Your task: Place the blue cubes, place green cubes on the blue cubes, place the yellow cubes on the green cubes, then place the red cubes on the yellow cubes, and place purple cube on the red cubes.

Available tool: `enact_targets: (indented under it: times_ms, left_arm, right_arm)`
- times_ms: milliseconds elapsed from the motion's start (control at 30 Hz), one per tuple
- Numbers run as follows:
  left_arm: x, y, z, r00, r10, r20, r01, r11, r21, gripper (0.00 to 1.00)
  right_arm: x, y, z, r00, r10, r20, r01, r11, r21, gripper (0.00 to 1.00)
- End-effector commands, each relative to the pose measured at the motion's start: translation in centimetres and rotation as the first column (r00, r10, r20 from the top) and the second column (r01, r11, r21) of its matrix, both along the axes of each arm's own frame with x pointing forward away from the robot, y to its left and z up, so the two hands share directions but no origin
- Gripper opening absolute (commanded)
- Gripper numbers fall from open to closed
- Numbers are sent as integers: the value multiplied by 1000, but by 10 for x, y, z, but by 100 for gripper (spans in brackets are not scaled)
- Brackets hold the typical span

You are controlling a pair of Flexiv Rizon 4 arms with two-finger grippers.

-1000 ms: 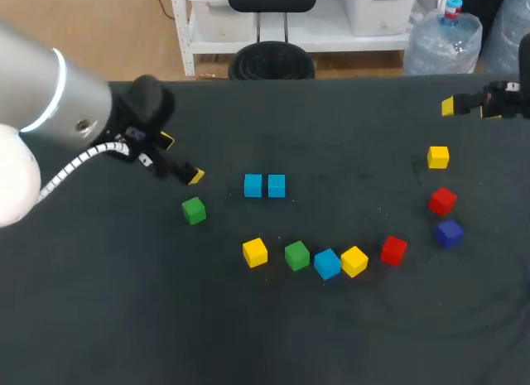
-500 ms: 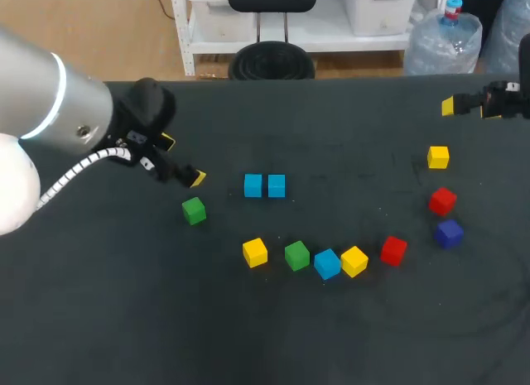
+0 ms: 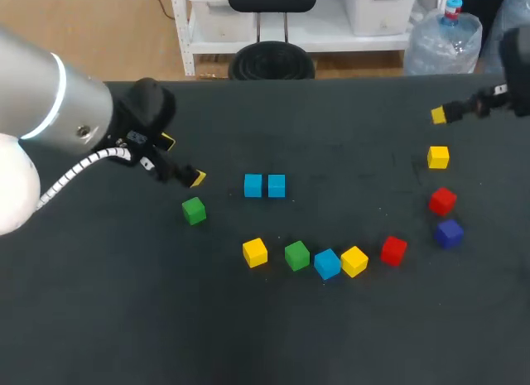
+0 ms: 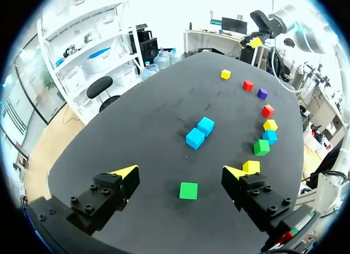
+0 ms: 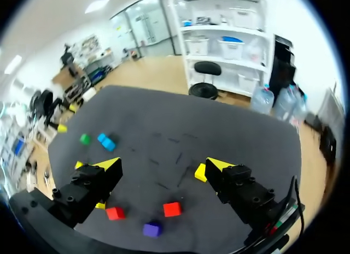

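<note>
Non-task stuff I see: shelves, a stool, water jugs, the room beyond & the dark tbl [image 3: 124,319], spread under & ahead of my R claw [image 5: 159,165]; faint scuff marks [image 5: 176,155] ahead of it.

Plenty cut off and tucked away here!
Upper right in the head view, the right arm [image 3: 499,98] runs off the frame, one yellow tip [image 3: 439,115] showing. Right wrist view: a yellow cube [image 5: 200,172] half-hidden behind one finger [image 5: 236,184]; slivers of two more yellow cubes [image 5: 79,164] by the other finger [image 5: 90,187].
</note>
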State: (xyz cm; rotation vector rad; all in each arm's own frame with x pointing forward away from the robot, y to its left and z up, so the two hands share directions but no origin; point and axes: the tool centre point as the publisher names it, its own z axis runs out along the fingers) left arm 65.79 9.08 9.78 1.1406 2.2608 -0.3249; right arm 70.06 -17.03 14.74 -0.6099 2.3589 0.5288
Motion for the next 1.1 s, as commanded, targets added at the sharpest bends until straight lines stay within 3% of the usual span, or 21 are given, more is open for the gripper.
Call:
enact_targets:
  times_ms: [33, 233, 367, 500, 667, 733, 800, 900, 1100]
  left_arm:
    - [-1, -1, 0, 1000, 5, 1, -5, 1000, 5, 100]
    - [-1, -1, 0, 1000, 5, 1, -5, 1000, 5, 100]
    - [-1, -1, 0, 1000, 5, 1, -5, 1000, 5, 100]
    - [-1, -1, 0, 1000, 5, 1, -5, 1000, 5, 100]
    - [-1, -1, 0, 1000, 5, 1, -5, 1000, 5, 100]
    - [-1, -1, 0, 1000, 5, 1, -5, 1000, 5, 100]
    - [-1, -1, 0, 1000, 5, 1, -5, 1000, 5, 100]
    - [-1, -1, 0, 1000, 5, 1, -5, 1000, 5, 100]
    - [-1, -1, 0, 1000, 5, 1, -5, 1000, 5, 100]
  right_arm:
    - [2, 4, 3, 981, 186, -60, -185, 982, 25, 100]
    - [-21, 14, -1, 891, 448, -79, -451, 892, -38, 100]
    - [-25, 14, -4, 829, 554, -69, -558, 826, -81, 100]
    - [-27, 14, -6, 745, 665, -59, -667, 739, -96, 100]
    - [-31, 13, -10, 579, 813, -62, -814, 571, -111, 100]
    - [-31, 13, -10, 528, 848, -53, -847, 521, -107, 100]
    - [-33, 14, -11, 449, 892, -44, -888, 440, -132, 100]
    - [-34, 15, -11, 344, 939, -22, -929, 336, -156, 100]
    - [-35, 16, -11, 164, 987, 1, -971, 161, -178, 100]
